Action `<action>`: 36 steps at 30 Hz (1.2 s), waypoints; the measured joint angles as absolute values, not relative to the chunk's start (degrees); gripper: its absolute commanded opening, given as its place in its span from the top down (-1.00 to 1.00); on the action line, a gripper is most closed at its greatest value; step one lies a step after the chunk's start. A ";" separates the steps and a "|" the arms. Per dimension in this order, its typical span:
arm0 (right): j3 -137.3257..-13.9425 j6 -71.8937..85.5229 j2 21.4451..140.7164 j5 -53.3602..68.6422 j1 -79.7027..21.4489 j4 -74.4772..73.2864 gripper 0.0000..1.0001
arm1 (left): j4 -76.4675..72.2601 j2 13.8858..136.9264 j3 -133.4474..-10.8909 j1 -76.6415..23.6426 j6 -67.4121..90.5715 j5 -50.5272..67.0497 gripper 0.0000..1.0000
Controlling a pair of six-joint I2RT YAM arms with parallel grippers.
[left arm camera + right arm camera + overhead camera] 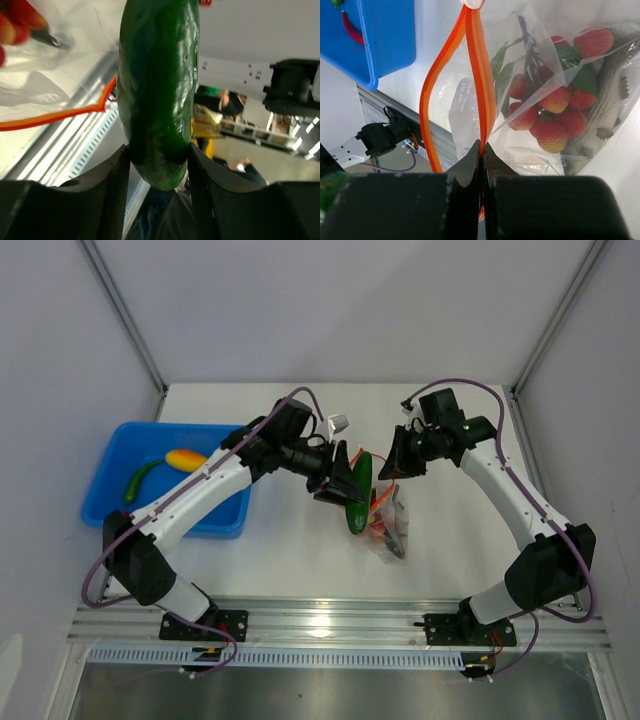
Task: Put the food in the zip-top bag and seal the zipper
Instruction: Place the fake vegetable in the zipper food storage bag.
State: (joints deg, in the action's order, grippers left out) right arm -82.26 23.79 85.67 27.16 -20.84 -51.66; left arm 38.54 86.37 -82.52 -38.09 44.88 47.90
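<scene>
My left gripper is shut on a dark green cucumber, which fills the left wrist view and hangs over the mouth of the clear zip-top bag. My right gripper is shut on the bag's red-orange zipper strip and holds one side of the mouth up; the other side bows away, so the mouth is open. Inside the bag are a cluster of red fruit with green leaves and a grey striped fish. A yellow-orange mango and a slim green pepper lie in the tray.
A blue plastic tray sits at the left of the white table; its corner shows in the right wrist view. An aluminium rail runs along the near edge. White walls close the sides and back.
</scene>
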 measured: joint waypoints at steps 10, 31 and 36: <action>-82.26 21.80 84.95 23.33 -22.50 -51.99 1.00 | 48.47 93.58 -86.59 -38.54 41.30 55.27 0.99; -80.44 16.40 78.04 15.40 -33.95 -51.70 1.00 | 52.29 99.79 -86.59 -37.95 45.10 55.68 0.99; -79.35 16.23 76.18 15.42 -34.48 -51.59 1.00 | 50.33 99.98 -85.49 -36.82 47.09 52.93 0.99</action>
State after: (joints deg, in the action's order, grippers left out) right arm -79.35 16.23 76.18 15.42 -34.48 -51.59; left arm 50.33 99.98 -85.49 -36.82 47.09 52.93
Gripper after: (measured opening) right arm 0.002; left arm 0.478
